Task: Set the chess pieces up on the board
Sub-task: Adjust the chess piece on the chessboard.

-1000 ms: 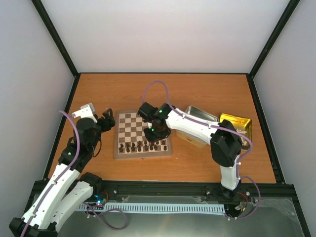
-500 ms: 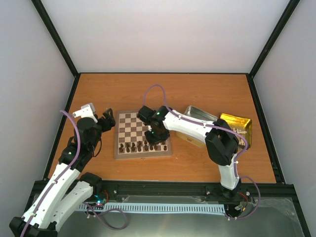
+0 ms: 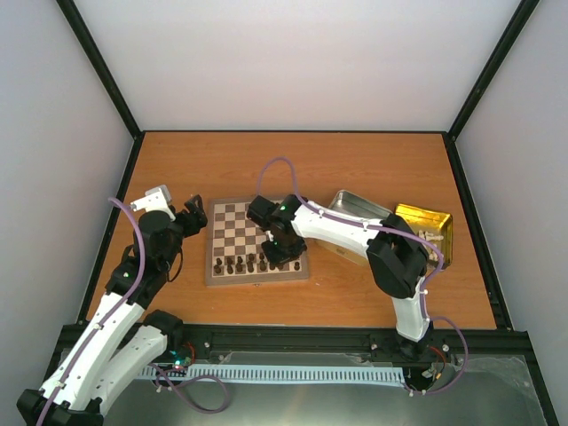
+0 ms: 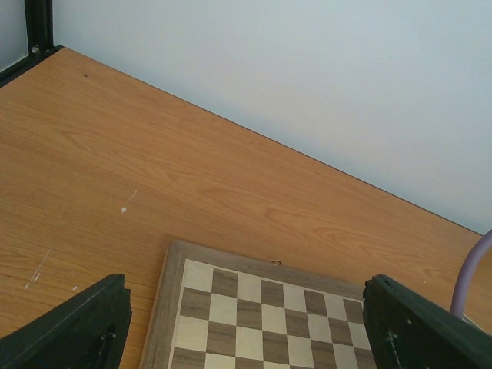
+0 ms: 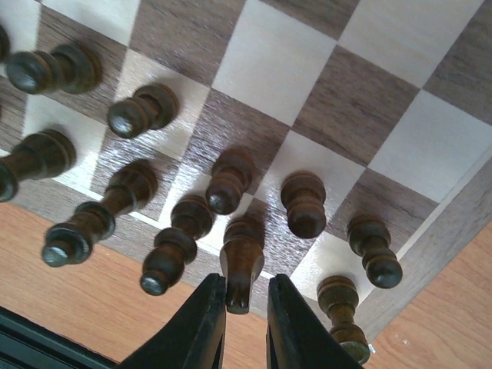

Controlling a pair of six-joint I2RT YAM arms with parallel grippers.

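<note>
white shells, black joints, purple cable

the left arm (image 3: 99, 333) and the right arm (image 3: 342, 228) share white shells between black joint housings. a purple cable (image 4: 466, 269) runs along each. small green lights (image 3: 287, 207) glow on the joints. the fingers (image 5: 196, 330) are black.

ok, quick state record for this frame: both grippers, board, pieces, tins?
left gripper: open, empty, beside the board's left edge
right gripper: low over the board's near right corner, fingers close on either side of one dark piece; grip unclear
board: far rows bare
dark pieces: upright along the near rows
silver tin: right of the board
gold tin: right of the silver tin
</note>
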